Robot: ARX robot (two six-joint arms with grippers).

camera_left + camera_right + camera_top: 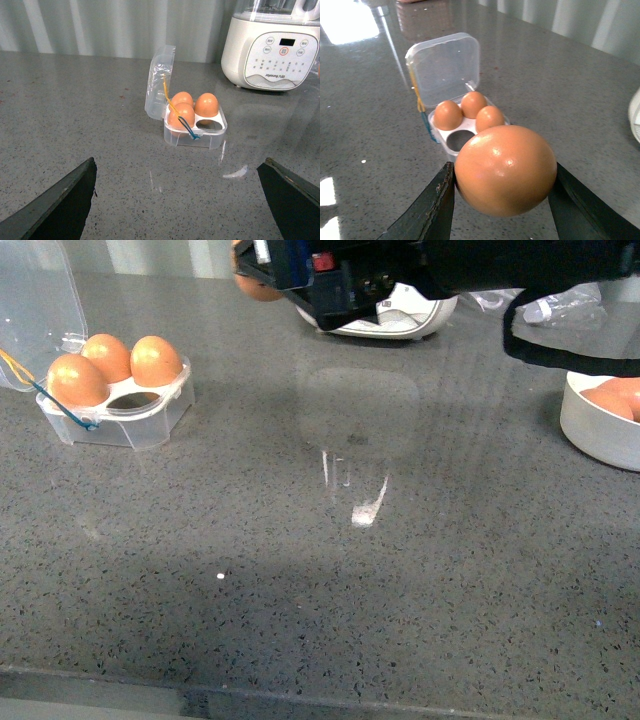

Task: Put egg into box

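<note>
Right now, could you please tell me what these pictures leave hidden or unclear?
- Right wrist view: the held orange-brown egg hides the near part of the clear plastic four-cup box.
- Front view: the dark arm covers most of that egg.
- Front view: the round white bowl runs off the right edge, so its egg count is unknown.

Kitchen setting: a speckled grey stone countertop [420,580] carries a white blender-type appliance [274,55] with a touch panel, a clear egg box [130,425] and a white bowl [595,435] holding eggs [610,402].
</note>
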